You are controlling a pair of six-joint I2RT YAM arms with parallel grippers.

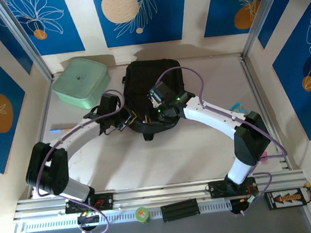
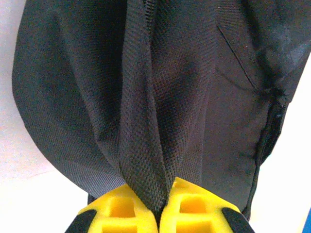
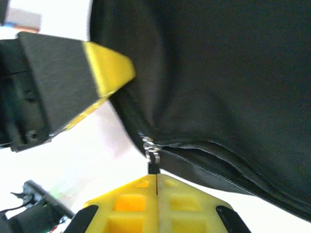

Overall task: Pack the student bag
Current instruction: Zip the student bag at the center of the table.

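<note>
White counter (image 1: 164, 159), blue-patterned walls (image 1: 76, 25): the student bag (image 1: 153, 86) lies mid-counter toward the back, gripped at two points.
My left pincer (image 2: 159, 213) pinches a fold of the bag's mesh fabric, I judge to anchor it. My right pincer (image 3: 156, 180) is pressed together on the zipper pull (image 3: 151, 151), placed to run the zipper for packing.

- Left arm (image 1: 73, 135): white link, black joint housings, purple cable looping along it.
- Right arm (image 1: 215, 114): same white and black, with green lights.
- Left claw (image 2: 159, 201): yellow recessed pads, black fingers.
- Right claw (image 3: 156, 182): likewise yellow.
- Black bases sit on the rail (image 1: 162, 191).
</note>
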